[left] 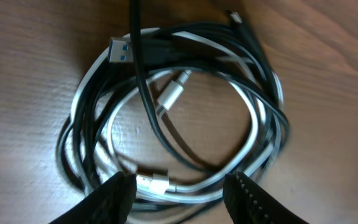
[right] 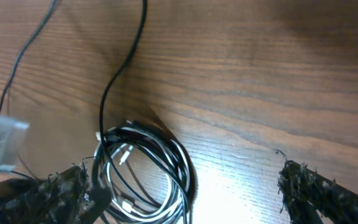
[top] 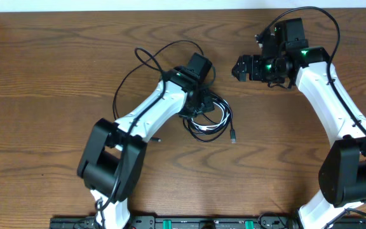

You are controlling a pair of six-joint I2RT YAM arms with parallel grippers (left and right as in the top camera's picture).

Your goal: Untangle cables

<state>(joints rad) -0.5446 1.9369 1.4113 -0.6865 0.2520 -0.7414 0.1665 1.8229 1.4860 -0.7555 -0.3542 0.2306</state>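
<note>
The white cable [left: 173, 93] and black cable [left: 258, 59] lie coiled together on the table [left: 331, 155]. The coil's nearest arc runs between the left gripper [left: 179, 196] fingers, which stand apart, unclenched. The right gripper [top: 237, 68] hangs wide open, well apart.

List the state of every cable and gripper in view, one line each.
white cable, coiled, tangled with the black one.
black cable, looped through the same coil, not separated.
left gripper, open, fingers either side of the cables' strands.
right gripper, open, empty, apart from the cables.
</note>
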